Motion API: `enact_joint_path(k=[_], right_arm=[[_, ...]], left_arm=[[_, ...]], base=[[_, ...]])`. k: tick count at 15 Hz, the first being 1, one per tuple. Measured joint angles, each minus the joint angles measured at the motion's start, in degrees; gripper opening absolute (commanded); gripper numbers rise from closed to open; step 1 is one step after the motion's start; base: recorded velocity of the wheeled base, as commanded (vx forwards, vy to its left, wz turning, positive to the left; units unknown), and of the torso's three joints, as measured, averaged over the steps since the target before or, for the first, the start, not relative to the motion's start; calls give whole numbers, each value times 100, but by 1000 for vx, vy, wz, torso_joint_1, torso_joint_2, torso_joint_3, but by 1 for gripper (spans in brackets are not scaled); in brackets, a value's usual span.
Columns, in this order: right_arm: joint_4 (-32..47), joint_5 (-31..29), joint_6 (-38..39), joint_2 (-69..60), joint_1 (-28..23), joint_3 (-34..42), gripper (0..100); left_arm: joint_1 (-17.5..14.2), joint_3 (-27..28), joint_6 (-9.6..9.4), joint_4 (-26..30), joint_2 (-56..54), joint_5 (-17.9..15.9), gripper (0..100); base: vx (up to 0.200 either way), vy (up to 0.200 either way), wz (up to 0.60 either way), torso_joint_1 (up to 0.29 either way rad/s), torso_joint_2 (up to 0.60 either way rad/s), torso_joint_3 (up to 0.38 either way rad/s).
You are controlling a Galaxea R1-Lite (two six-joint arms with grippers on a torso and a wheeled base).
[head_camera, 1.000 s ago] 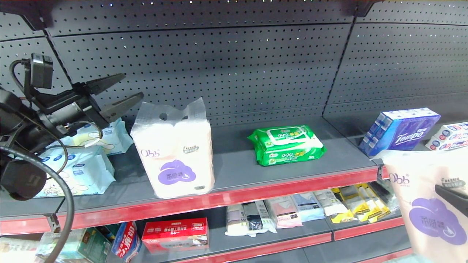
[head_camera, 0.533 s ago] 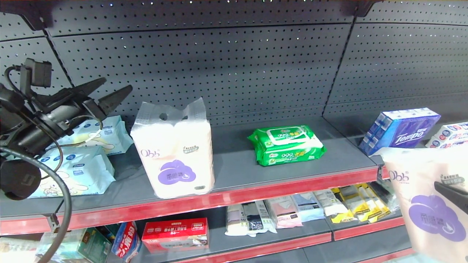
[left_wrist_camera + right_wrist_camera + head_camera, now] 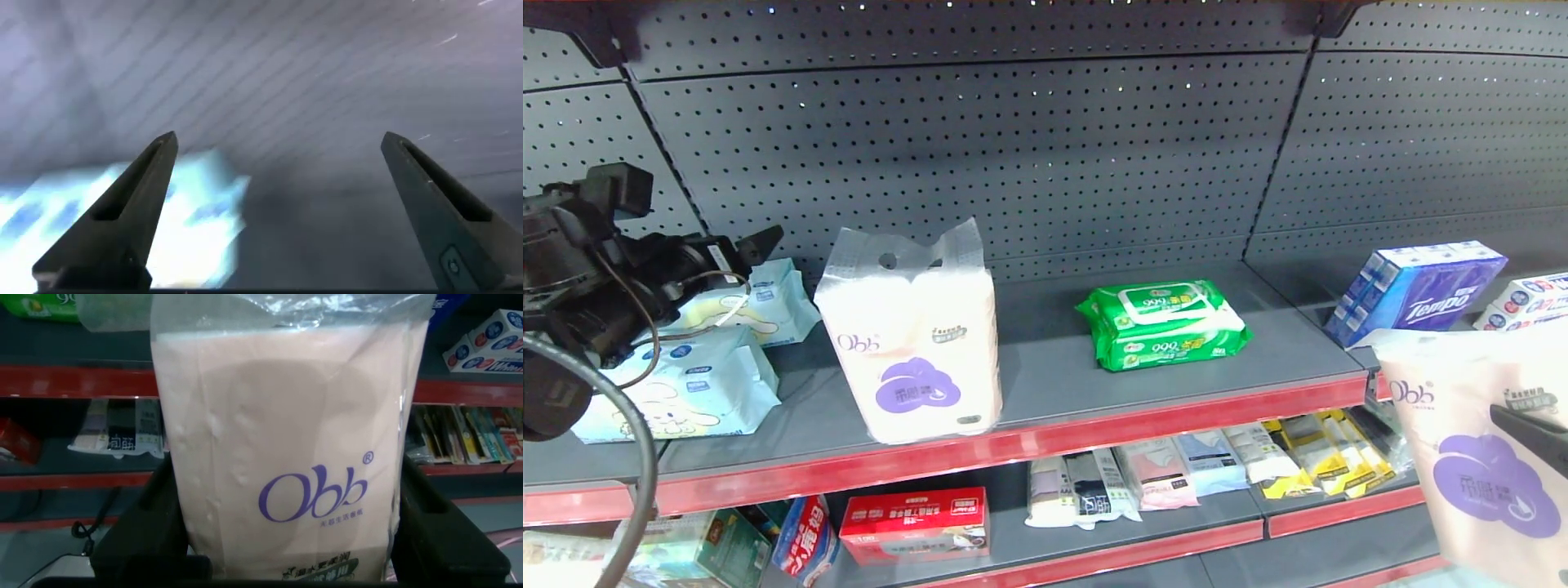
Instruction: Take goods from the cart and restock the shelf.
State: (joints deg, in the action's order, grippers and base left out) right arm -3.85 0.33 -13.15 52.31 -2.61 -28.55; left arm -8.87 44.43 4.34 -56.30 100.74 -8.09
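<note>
My right gripper (image 3: pixel 290 539) clamps the tissue pack (image 3: pixel 1470 457) upright off the shelf's (image 3: pixel 1054 363) front right corner, presumably to stand it beside the shelved twin pack (image 3: pixel 911 343). My left gripper (image 3: pixel 279 140) hangs spread and empty over the left end.

The left arm (image 3: pixel 580 269), black with loose cables (image 3: pixel 637 327) looped over it, is raised at the left of the scene, with its wrist pointing right and away. The left tool (image 3: pixel 279 143) is spread wide: its two dark tapered fingers (image 3: pixel 122 224) stand well apart with nothing between them. The right tool (image 3: pixel 290 539) sits low at the near right. Its black fingers (image 3: pixel 445 535) are clamped on both sides of an upright pale pink plastic-wrapped pack of paper rolls (image 3: pixel 286 441). In the head view, one finger lies across the pack's face.
</note>
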Motion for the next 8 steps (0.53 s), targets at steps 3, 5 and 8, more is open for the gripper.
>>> enact_joint_path(k=[3, 5, 8], right_arm=[[-5, 7, 11, 9, 2, -6, 0], [-9, 11, 13, -16, 7, -39, 0], [-13, 16, 10, -77, 7, -129, 0]], left_arm=[[-7, -17, -325, 939, -422, 126, 100], [-10, -74, -402, 1915, -819, 35, 100], [22, -395, -564, 2438, -1521, -673, 100]], base=[[0, 0, 0, 0, 0, 0], [0, 0, 0, 0, 0, 0], [0, 0, 0, 0, 0, 0]])
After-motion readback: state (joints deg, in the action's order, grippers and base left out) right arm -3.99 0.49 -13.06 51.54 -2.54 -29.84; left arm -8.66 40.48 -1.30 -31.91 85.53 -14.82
